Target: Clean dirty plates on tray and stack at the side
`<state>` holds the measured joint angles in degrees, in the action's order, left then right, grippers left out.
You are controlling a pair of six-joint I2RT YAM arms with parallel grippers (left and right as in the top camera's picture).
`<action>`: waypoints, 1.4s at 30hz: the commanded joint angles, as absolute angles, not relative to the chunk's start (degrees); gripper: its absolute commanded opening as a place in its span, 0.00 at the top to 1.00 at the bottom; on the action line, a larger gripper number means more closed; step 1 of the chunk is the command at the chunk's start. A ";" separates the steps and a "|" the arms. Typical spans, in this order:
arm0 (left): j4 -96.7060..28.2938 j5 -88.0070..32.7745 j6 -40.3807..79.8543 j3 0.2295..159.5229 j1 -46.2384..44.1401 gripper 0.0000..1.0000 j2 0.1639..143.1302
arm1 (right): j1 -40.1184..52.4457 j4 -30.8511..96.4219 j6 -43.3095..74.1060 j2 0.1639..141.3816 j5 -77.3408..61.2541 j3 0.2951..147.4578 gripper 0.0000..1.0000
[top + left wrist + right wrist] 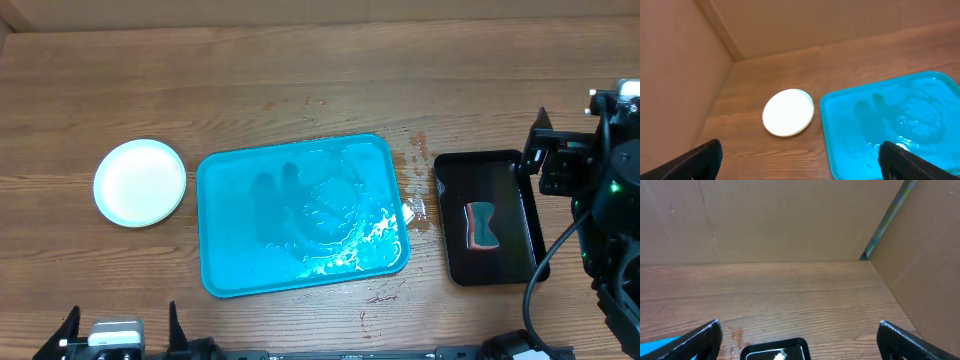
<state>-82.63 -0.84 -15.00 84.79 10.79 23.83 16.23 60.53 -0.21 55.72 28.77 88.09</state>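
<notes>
The plates [140,182] show as one pale round pile with a white centre, on the wood left of the tray; how many are in it I cannot tell. The turquoise tray [240,190] lies mid-table, wet, with white foam near its right front corner and no plate on it. In the left wrist view the plates [788,112] sit ahead and the tray [840,120] ahead to the right. My left gripper [801,150] is open and empty near the table's front edge [120,330]. My right gripper [799,325] is open and empty beside the black tray [540,150].
A black tray [455,200] right of the turquoise one holds a red and dark sponge [481,226]; its far end shows in the right wrist view [774,347]. Wet reddish spots [418,150] mark the wood between the trays. Cardboard walls enclose the back and sides.
</notes>
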 commanded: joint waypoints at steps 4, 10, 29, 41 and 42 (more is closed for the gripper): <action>-82.70 -7.53 -14.11 84.86 10.48 0.00 23.73 | 16.45 60.36 -0.25 57.01 28.84 89.34 0.00; -82.72 -7.51 -14.11 84.86 10.48 0.00 23.73 | 16.45 60.38 -0.25 58.72 28.82 89.34 0.00; -82.76 -7.49 -14.13 84.86 10.48 0.00 23.73 | 16.45 56.36 3.22 58.70 28.67 89.34 0.00; -82.76 -7.49 -14.13 84.86 10.48 0.00 23.73 | 16.45 64.97 3.22 58.50 27.18 89.34 0.00; -82.76 -7.49 -14.13 84.86 10.48 0.00 23.73 | 16.45 65.95 3.22 58.50 27.44 89.34 0.00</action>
<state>-82.76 -6.87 -14.98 84.77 10.79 23.83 16.23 64.20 2.85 58.98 27.42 88.09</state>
